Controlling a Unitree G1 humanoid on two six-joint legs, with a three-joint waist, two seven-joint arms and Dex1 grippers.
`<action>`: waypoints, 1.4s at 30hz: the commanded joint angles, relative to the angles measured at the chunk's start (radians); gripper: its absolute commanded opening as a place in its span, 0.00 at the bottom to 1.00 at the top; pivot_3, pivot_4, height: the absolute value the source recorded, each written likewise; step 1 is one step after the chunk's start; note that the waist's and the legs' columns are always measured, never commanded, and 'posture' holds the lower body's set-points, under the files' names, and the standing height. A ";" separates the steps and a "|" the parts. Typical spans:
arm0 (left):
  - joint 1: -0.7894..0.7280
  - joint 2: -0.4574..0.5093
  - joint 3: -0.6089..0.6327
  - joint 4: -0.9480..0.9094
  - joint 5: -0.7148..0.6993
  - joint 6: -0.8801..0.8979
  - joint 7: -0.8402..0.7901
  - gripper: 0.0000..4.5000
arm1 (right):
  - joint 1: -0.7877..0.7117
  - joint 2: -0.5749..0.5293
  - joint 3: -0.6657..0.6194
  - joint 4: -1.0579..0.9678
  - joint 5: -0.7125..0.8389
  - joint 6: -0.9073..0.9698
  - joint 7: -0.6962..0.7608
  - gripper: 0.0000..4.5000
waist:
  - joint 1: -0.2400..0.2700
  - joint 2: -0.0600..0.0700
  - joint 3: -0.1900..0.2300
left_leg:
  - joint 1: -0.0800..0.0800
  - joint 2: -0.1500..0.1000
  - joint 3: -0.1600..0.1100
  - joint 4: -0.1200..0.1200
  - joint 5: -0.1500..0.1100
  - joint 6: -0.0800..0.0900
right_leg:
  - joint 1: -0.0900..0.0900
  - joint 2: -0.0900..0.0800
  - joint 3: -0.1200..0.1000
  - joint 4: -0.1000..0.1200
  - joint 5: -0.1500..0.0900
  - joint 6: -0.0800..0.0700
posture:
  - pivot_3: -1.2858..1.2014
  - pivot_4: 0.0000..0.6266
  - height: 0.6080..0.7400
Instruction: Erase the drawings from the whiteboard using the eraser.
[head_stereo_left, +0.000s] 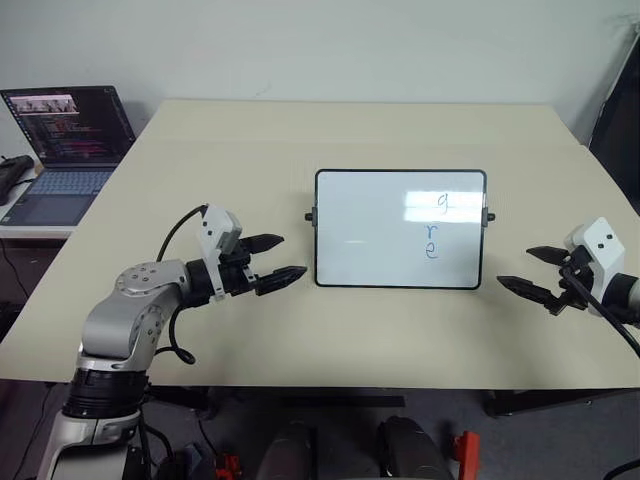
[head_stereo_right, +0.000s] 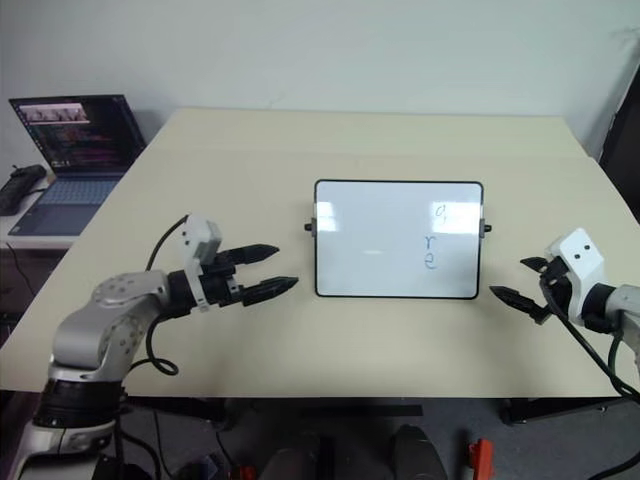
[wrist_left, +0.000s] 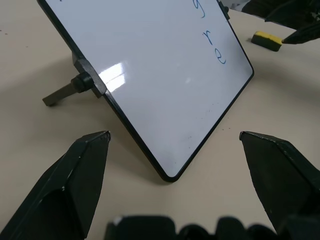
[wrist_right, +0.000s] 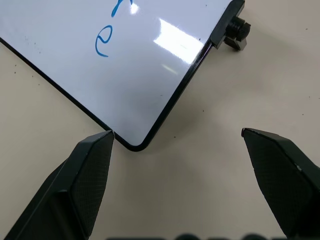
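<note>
Whiteboard (head_stereo_left: 380, 235) propped upright, long axis left-right

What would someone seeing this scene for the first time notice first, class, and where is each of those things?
The whiteboard stands propped in the middle of the beige table, with blue drawings down its right part. The left gripper and right gripper hover on either side of it, fingers open and empty. A laptop with a lit screen sits off the table's far left.
</note>
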 joint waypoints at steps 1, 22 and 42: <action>0.006 0.008 0.031 -0.039 0.003 -0.022 0.023 1.00 | -0.043 0.007 0.022 0.008 0.015 -0.018 0.016 0.99 | 0.001 0.000 0.000 | 0.000 0.000 0.000 0.000 0.000 0.000 | 0.000 0.000 0.000 0.000 0.000 0.000 | 0.52 0.24 1.00; -0.134 0.070 -0.006 -0.096 -0.114 0.064 -0.079 1.00 | -0.073 0.027 -0.069 0.123 0.004 -0.079 -0.051 0.99 | 0.004 0.000 0.000 | -0.001 0.000 -0.001 0.000 0.000 0.000 | 0.000 0.000 -0.001 0.000 0.000 0.000 | 0.52 0.24 1.00; -0.446 -0.292 -0.499 0.144 0.257 -0.187 -0.076 1.00 | -0.265 -0.060 -0.094 0.472 -0.055 0.171 -0.261 0.99 | 0.002 0.000 0.000 | 0.000 -0.003 0.003 0.001 0.000 0.000 | 0.000 0.001 0.001 0.000 0.000 0.000 | 0.52 0.24 1.00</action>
